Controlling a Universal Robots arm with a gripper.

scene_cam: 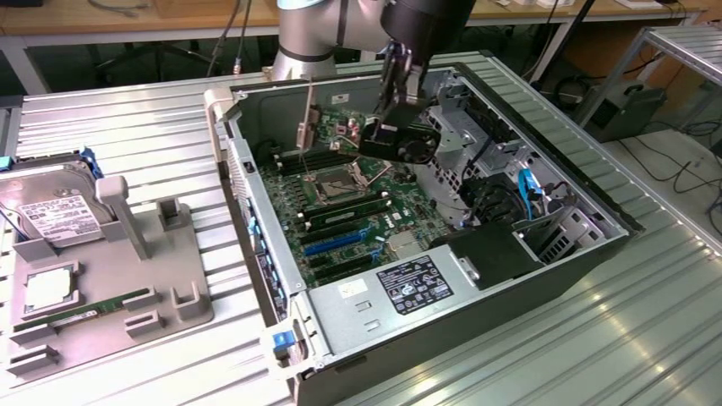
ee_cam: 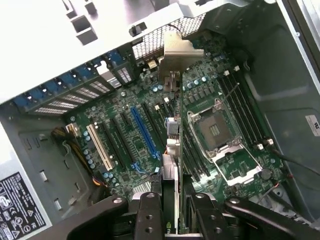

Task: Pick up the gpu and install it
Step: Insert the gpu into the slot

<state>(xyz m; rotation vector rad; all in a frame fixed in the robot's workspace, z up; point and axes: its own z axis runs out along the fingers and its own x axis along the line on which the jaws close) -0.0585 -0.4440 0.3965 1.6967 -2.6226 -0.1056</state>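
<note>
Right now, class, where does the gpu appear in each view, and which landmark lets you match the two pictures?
Exterior view: the gpu hangs tilted inside the open case, over the motherboard.
Wrist view: the gpu runs edge-on from the gripper, beside the CPU socket.
Shared landmark: the CPU socket.

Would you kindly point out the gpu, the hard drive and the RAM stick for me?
gpu [scene_cam: 397, 142], exterior view, on its black heatsink.
hard drive [scene_cam: 52, 217], exterior view, on its white label.
RAM stick [scene_cam: 88, 305], exterior view, on the middle of its green board.
</note>
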